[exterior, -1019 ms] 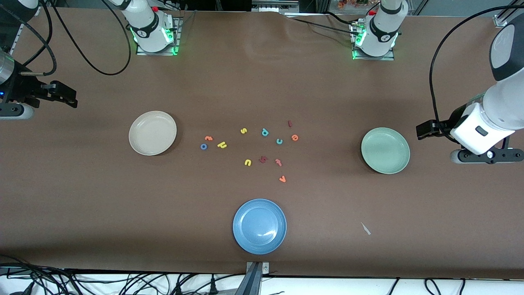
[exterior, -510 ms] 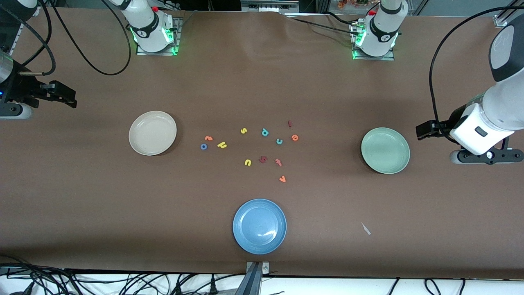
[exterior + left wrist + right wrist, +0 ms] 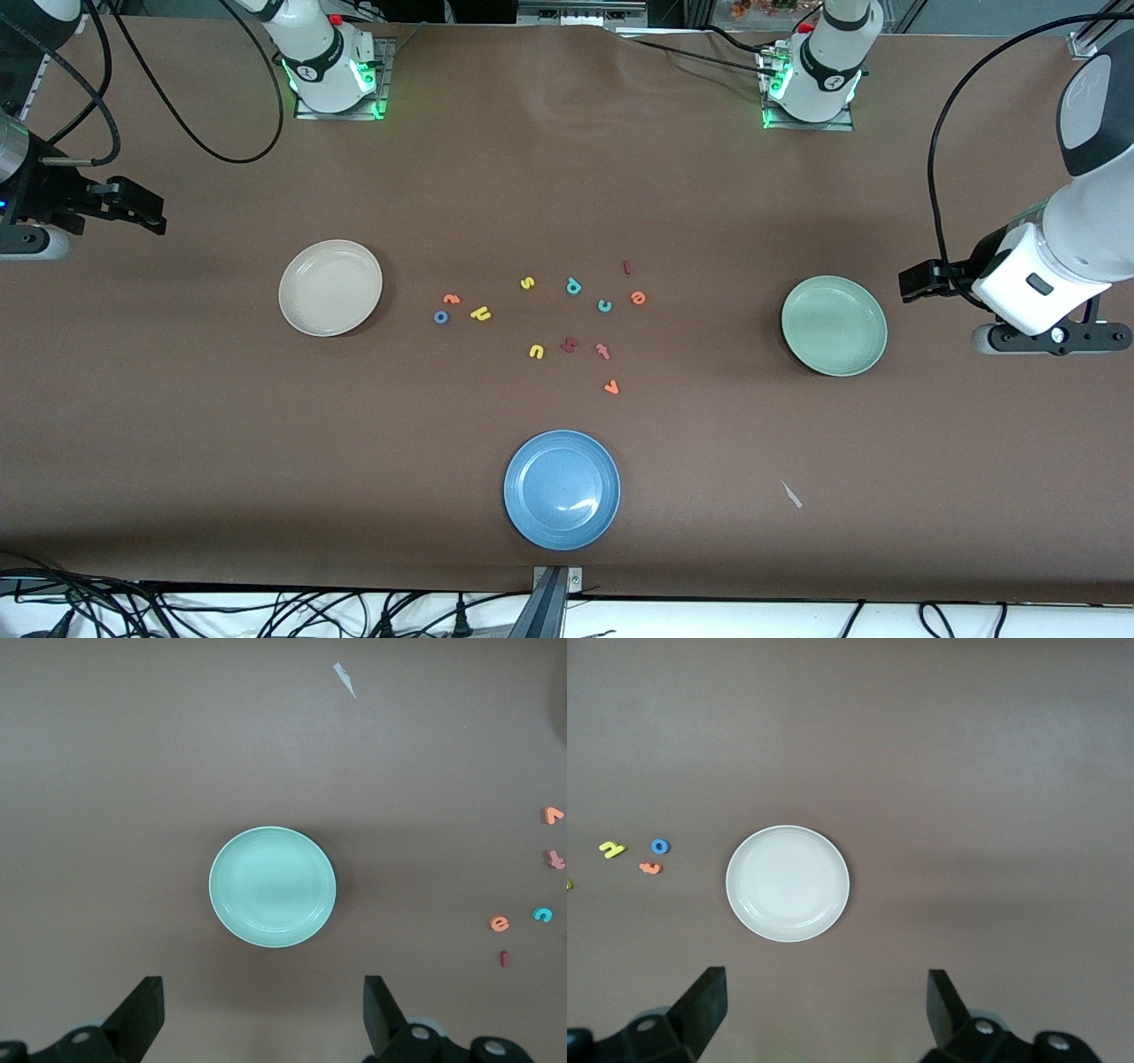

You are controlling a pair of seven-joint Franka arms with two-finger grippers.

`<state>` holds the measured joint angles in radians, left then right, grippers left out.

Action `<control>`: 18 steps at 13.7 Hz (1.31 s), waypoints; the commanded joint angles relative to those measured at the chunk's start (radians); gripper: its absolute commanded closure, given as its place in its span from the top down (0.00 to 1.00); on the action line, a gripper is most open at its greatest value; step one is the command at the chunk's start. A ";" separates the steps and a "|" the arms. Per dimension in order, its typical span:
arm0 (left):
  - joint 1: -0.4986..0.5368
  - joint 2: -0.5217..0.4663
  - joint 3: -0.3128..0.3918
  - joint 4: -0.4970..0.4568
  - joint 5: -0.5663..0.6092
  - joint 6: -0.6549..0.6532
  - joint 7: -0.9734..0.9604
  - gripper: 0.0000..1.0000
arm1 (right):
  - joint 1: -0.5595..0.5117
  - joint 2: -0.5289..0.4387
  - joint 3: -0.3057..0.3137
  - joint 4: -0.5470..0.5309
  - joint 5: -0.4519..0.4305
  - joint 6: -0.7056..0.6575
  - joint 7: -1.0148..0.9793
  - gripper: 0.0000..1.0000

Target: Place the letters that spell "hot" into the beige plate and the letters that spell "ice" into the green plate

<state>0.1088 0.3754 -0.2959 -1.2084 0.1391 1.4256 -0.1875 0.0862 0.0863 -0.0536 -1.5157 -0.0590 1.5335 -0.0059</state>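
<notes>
The beige plate (image 3: pixel 330 288) (image 3: pixel 788 883) lies toward the right arm's end, the green plate (image 3: pixel 834 325) (image 3: pixel 273 886) toward the left arm's end. Both are bare. Between them lie the blue o (image 3: pixel 441 316) (image 3: pixel 659 846), yellow h (image 3: pixel 481 313) (image 3: pixel 611 849) and orange t (image 3: pixel 452 299) (image 3: pixel 649 868), then the dark red i (image 3: pixel 627 267) (image 3: pixel 505 958), teal c (image 3: pixel 605 306) (image 3: pixel 543 915) and orange e (image 3: pixel 638 298) (image 3: pixel 500 923). My left gripper (image 3: pixel 905 284) (image 3: pixel 263 1014) hangs open over the table beside the green plate. My right gripper (image 3: pixel 159 215) (image 3: pixel 824 1010) hangs open off the beige plate's side. Neither holds anything.
A blue plate (image 3: pixel 562 489) sits nearest the front camera. Other letters lie among the task's: yellow s (image 3: pixel 527 283), yellow u (image 3: pixel 536 352), teal stemmed letter (image 3: pixel 573 285), dark red letter (image 3: pixel 570 345), pinkish hooked letter (image 3: pixel 603 351), orange v (image 3: pixel 610 387). A white scrap (image 3: pixel 791 494) lies loose.
Both arms have drifted only very slightly. The letters and plates have not moved.
</notes>
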 commanded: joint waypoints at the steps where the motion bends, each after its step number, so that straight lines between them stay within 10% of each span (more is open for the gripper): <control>1: 0.008 -0.006 0.000 -0.010 -0.036 0.009 0.025 0.99 | -0.008 0.012 0.001 0.029 0.014 -0.013 -0.006 1.00; 18: -0.005 0.016 0.000 -0.008 -0.035 0.009 0.023 1.00 | 0.000 0.010 0.004 0.031 0.018 -0.018 0.007 1.00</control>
<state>0.0998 0.3936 -0.3005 -1.2098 0.1388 1.4264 -0.1874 0.0879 0.0863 -0.0515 -1.5157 -0.0580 1.5334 -0.0057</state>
